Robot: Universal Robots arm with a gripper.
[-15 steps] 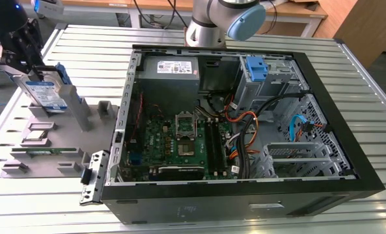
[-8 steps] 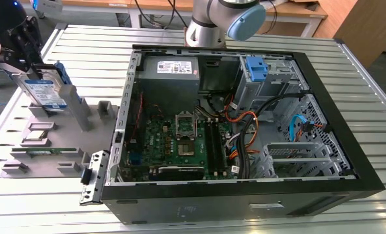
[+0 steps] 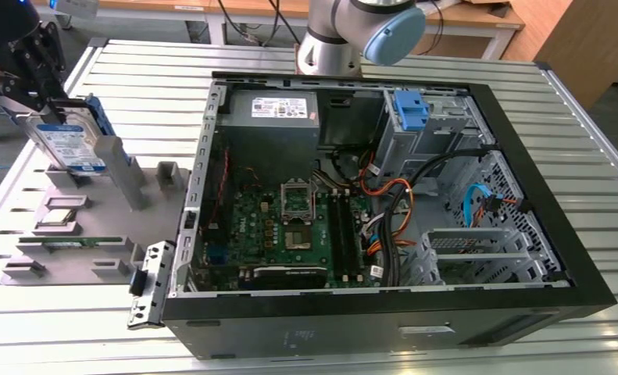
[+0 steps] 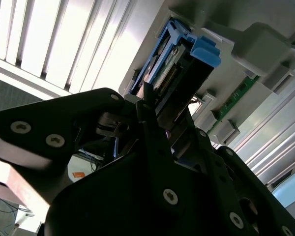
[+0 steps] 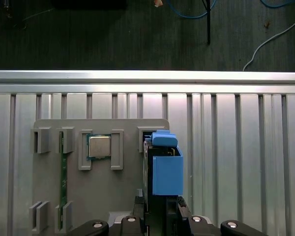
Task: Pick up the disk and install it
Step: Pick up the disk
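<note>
The disk (image 3: 71, 144) is a silver drive with a white-and-blue label and blue side rails. It stands on edge, slightly tilted, over the upright slot of the grey parts tray (image 3: 80, 262) at the exterior view's left. My black gripper (image 3: 46, 105) is shut on its upper end. In both wrist views the fingers flank the drive: the blue rail of the disk (image 5: 166, 169) runs out from my gripper (image 5: 162, 204), and the disk's blue end tab (image 4: 204, 50) sticks out past my gripper (image 4: 162, 105). Whether the disk touches the slot I cannot tell.
The open computer case (image 3: 559, 258) lies to the exterior view's right of the tray, with a blue bracket (image 3: 410, 109) in its drive cage and a grey power supply (image 3: 272, 109). A processor chip (image 5: 99, 146) and a memory stick (image 5: 62, 172) rest in the tray. The arm's base (image 3: 335, 43) stands behind the case.
</note>
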